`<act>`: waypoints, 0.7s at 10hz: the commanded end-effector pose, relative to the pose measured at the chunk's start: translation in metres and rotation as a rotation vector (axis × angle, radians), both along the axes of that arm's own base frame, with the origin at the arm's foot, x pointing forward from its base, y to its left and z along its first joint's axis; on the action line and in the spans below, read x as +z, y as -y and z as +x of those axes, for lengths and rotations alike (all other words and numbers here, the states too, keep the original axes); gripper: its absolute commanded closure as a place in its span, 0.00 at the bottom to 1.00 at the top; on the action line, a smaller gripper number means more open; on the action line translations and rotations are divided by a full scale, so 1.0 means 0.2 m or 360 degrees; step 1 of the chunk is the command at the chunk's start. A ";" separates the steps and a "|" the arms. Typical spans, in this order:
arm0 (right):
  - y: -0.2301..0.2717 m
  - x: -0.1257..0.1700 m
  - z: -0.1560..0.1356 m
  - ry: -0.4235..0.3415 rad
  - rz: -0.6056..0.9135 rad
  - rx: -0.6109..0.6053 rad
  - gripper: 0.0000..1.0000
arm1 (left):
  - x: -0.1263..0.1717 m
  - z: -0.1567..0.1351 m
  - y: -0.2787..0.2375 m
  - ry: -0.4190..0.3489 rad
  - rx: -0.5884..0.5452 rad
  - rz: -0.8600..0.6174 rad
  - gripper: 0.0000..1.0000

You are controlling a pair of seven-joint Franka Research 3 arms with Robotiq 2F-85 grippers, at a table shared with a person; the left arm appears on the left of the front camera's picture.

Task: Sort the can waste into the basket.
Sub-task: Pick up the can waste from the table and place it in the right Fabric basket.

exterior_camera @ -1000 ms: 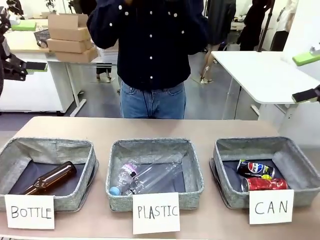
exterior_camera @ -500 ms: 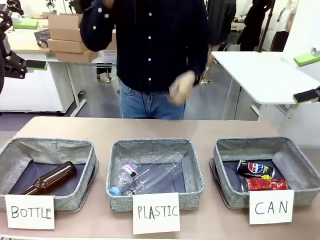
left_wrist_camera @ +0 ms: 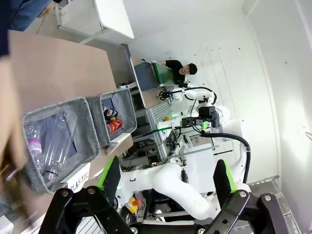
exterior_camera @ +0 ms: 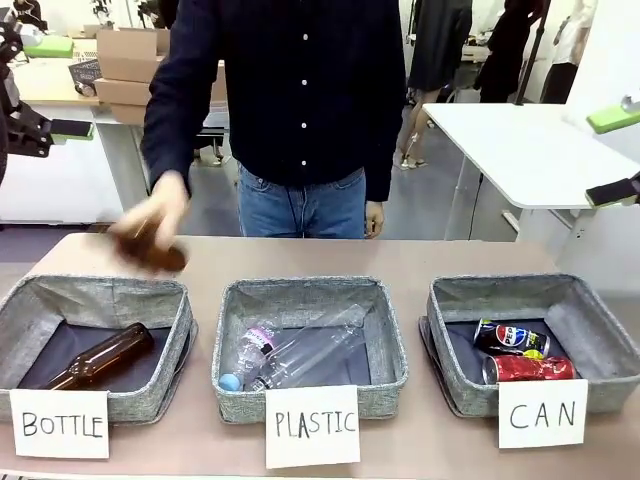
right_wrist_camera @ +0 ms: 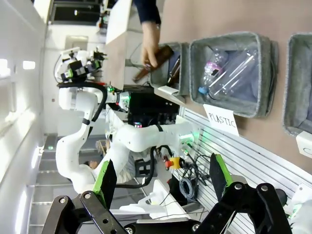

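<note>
Person's hand (exterior_camera: 158,215) is closed around a brown glass bottle (exterior_camera: 152,252), fingers wrapped over its upper part; motion blur hides how tight the grip is. Hand and bottle hang just above the far rim of the BOTTLE bin (exterior_camera: 30,305), at the table's left end. In the right wrist view the same hand (right_wrist_camera: 150,45) holds the bottle (right_wrist_camera: 155,61) right beside that bin (right_wrist_camera: 170,68). The person's other hand (exterior_camera: 374,218) hangs loose at the side, fingers curled, holding nothing.

Inside the BOTTLE bin a second brown bottle (exterior_camera: 102,356) lies on its side on the dark lining. Middle bin, card "PLASTIC" (exterior_camera: 312,424), holds clear plastic bottles (exterior_camera: 300,356) lying flat.

Can waste sits in the basket (exterior_camera: 598,340) at the right, white card "CAN" (exterior_camera: 542,414) on its near wall. Pepsi can (exterior_camera: 510,338) is dark blue-black, lying on its side, logo up. Red can (exterior_camera: 528,368) lies on its side just in front of it, touching or nearly so, looks dented. Both rest on the dark lining toward the near side.

Left gripper (left_wrist_camera: 165,176) has fingers spread wide, nothing between them, up off the table. Right gripper (right_wrist_camera: 160,179) likewise wide apart and empty, raised away from the bins.

Table (exterior_camera: 400,258) is tan, bare behind the bins.
</note>
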State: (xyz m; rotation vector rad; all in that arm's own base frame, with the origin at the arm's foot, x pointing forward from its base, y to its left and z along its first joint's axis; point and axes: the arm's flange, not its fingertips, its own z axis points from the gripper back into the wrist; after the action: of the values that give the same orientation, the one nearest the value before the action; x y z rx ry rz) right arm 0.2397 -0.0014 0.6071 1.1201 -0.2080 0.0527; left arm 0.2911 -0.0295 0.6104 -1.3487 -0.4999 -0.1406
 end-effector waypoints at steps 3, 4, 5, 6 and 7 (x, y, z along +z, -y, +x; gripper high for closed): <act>-0.02 0.01 0.01 0.0034 0.0026 0.0015 0.00 | 0.01 0.00 0.01 -0.0009 -0.0008 -0.0033 0.00; -0.02 0.01 0.01 0.0034 0.0026 0.0015 0.00 | 0.01 0.00 0.01 -0.0009 -0.0008 -0.0033 0.00; -0.02 0.01 0.01 0.0034 0.0026 0.0015 0.00 | 0.01 0.00 0.01 -0.0009 -0.0008 -0.0033 0.00; -0.02 0.01 0.01 0.0034 0.0026 0.0015 0.00 | 0.01 0.00 0.01 -0.0009 -0.0008 -0.0033 0.00; -0.02 0.01 0.01 0.0034 0.0026 0.0015 0.00 | 0.01 0.00 0.01 -0.0009 -0.0008 -0.0033 0.00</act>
State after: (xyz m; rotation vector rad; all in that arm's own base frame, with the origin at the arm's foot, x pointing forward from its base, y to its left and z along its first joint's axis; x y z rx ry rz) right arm 0.2395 -0.0018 0.6071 1.1206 -0.2086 0.0523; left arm 0.2910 -0.0295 0.6105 -1.3504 -0.4990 -0.1411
